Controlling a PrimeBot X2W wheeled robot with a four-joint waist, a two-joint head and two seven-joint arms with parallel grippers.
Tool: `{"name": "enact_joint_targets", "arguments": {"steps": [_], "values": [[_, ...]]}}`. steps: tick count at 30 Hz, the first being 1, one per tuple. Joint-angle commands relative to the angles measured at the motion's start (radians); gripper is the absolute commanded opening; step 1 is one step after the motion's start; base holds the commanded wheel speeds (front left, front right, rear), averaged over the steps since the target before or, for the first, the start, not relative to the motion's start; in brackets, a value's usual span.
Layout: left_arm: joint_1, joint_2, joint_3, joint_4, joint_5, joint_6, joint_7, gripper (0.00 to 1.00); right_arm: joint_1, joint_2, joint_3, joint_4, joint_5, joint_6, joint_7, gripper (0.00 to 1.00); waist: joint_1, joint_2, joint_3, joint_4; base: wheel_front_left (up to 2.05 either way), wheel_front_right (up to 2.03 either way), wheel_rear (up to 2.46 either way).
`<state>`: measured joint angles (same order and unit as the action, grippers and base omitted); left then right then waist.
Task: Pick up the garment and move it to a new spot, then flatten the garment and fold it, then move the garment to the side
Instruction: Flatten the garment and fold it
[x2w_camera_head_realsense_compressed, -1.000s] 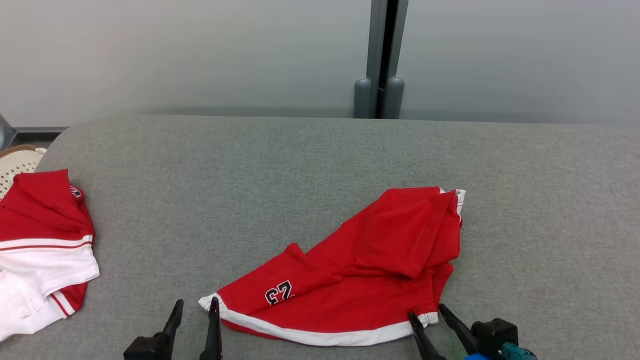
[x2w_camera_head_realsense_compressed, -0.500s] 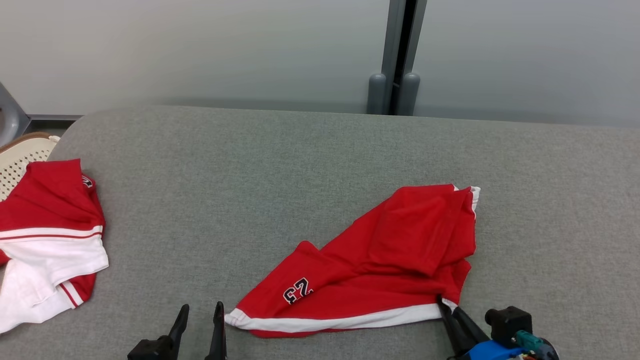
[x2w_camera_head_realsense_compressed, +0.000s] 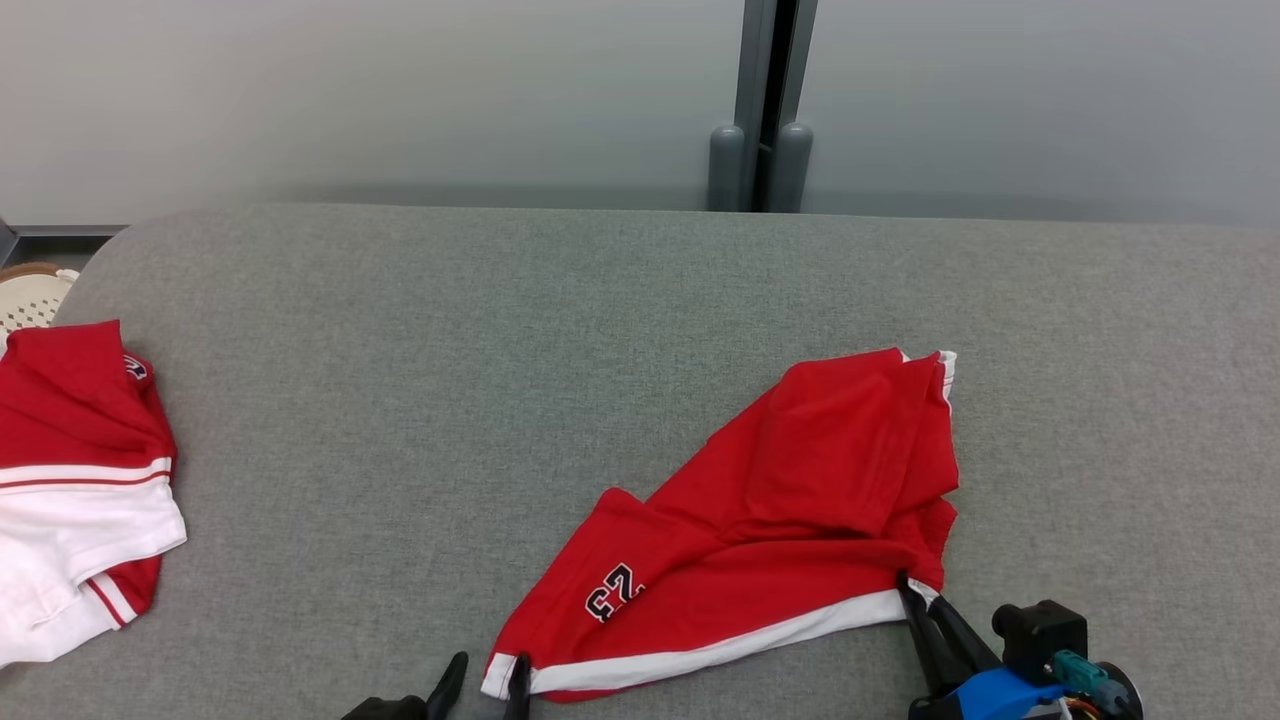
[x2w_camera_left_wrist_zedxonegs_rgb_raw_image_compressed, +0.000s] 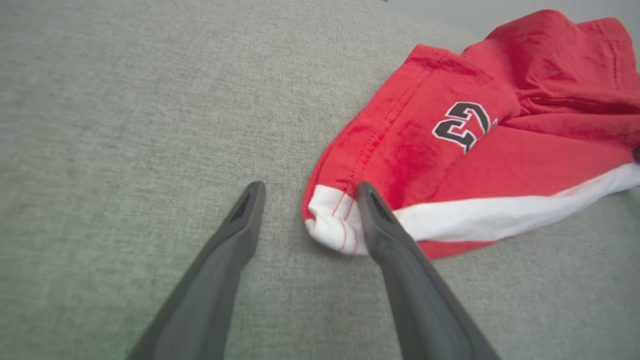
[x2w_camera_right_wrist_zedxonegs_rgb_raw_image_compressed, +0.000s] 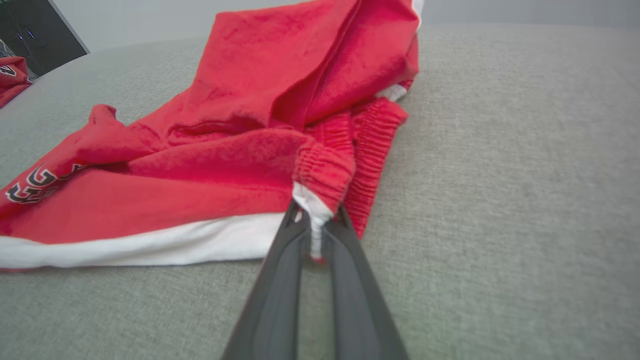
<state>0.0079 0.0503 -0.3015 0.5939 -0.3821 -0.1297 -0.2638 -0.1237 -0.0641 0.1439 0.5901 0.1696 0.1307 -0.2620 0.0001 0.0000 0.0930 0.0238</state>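
Note:
The garment (x2w_camera_head_realsense_compressed: 780, 520) is a pair of red shorts with a white side stripe and a black number, lying crumpled on the grey cushion at the front right. My right gripper (x2w_camera_head_realsense_compressed: 915, 590) is shut on the garment's near right corner, where the white stripe meets the elastic waistband (x2w_camera_right_wrist_zedxonegs_rgb_raw_image_compressed: 325, 172); the cloth is pinched between its tips (x2w_camera_right_wrist_zedxonegs_rgb_raw_image_compressed: 317, 220). My left gripper (x2w_camera_head_realsense_compressed: 487, 668) is open at the garment's near left corner (x2w_camera_left_wrist_zedxonegs_rgb_raw_image_compressed: 330, 220): its right finger (x2w_camera_left_wrist_zedxonegs_rgb_raw_image_compressed: 372, 210) lies on the white hem, its left finger (x2w_camera_left_wrist_zedxonegs_rgb_raw_image_compressed: 247, 205) on bare cushion.
A second red and white garment (x2w_camera_head_realsense_compressed: 80, 490) lies at the cushion's left edge, with a pale perforated basket (x2w_camera_head_realsense_compressed: 30, 295) behind it. A grey wall with a dark vertical post (x2w_camera_head_realsense_compressed: 760, 110) stands behind the cushion (x2w_camera_head_realsense_compressed: 450, 350).
My right gripper closed on the garment's near right corner and pulled it slightly right. My left gripper came to the near left corner, still open. The head camera shifted.

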Motion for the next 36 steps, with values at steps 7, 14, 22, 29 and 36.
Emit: {"name": "enact_joint_targets", "arguments": {"steps": [7, 14, 22, 29, 36], "values": [[-0.017, 0.013, -0.068, 0.039, -0.052, -0.001, 0.002, 0.69, 0.002, 0.007, 0.002, -0.005, 0.010, 0.000, -0.004, 0.00, -0.0001, 0.0000, 0.004, -0.003, 0.00, 0.00, 0.00], [-0.002, 0.024, -0.100, 0.029, -0.058, -0.001, 0.001, 0.56, 0.014, 0.010, -0.007, -0.007, 0.016, 0.000, -0.004, 0.00, -0.0001, 0.0000, -0.009, 0.020, 0.00, 0.00, 0.00], [-0.023, 0.033, -0.095, -0.003, -0.045, -0.001, -0.001, 0.00, 0.004, 0.012, -0.006, -0.027, 0.034, 0.000, -0.004, 0.00, -0.0001, 0.0000, -0.026, 0.033, 0.00, 0.00, 0.00], [-0.108, 0.044, -0.027, -0.160, -0.054, -0.001, -0.001, 0.00, -0.038, 0.003, 0.005, -0.173, 0.111, 0.000, -0.004, 0.00, -0.0001, 0.0000, -0.051, 0.025, 0.00, 0.00, 0.00], [-0.281, 0.119, 0.041, -0.361, -0.058, -0.001, -0.001, 0.00, -0.139, -0.068, 0.043, -0.369, 0.226, 0.000, -0.004, 0.00, -0.0001, 0.0000, -0.080, 0.012, 0.00, 0.00, 0.00]]}}
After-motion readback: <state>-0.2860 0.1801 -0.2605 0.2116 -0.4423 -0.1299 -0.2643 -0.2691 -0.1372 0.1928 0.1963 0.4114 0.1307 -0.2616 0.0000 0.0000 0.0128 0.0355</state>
